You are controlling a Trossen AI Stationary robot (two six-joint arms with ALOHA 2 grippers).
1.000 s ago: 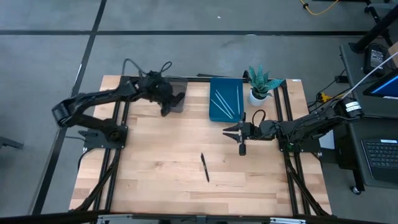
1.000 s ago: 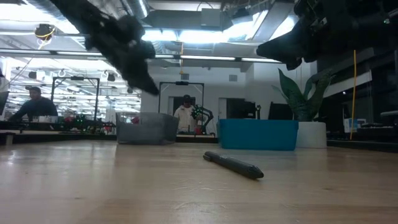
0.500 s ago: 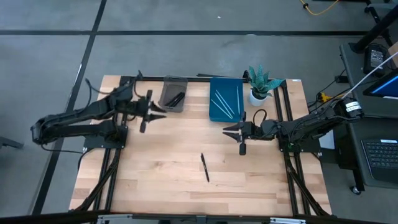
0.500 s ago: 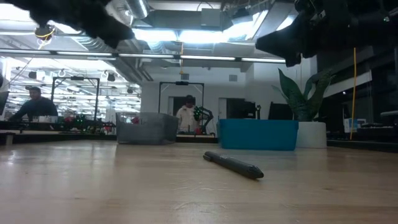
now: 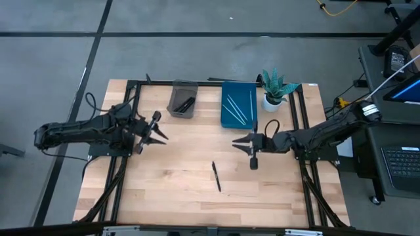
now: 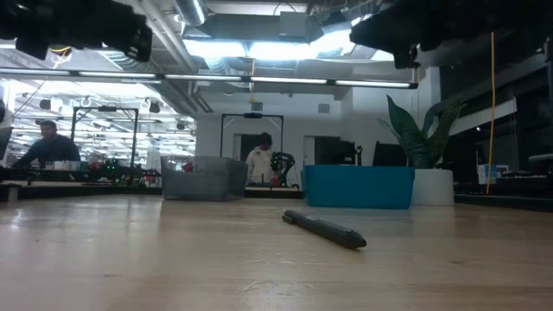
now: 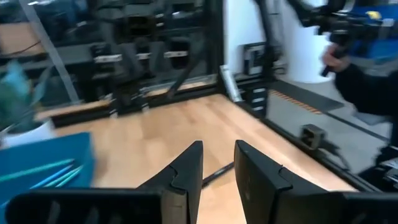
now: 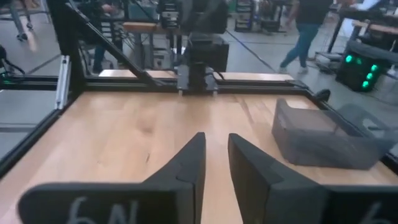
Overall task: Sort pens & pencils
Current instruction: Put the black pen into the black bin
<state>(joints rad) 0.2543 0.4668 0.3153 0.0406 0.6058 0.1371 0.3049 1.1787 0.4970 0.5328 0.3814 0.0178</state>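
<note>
One black pen lies alone on the bench. Both grippers, left and right, hover with fingers apart, holding nothing.

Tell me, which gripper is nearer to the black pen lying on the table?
Right. The right gripper hovers just beyond the black pen, toward the blue tray; the left gripper is farther, across the table.

left pincer: slightly parted, empty, above table | right pincer: slightly parted, empty, mid-table
</note>
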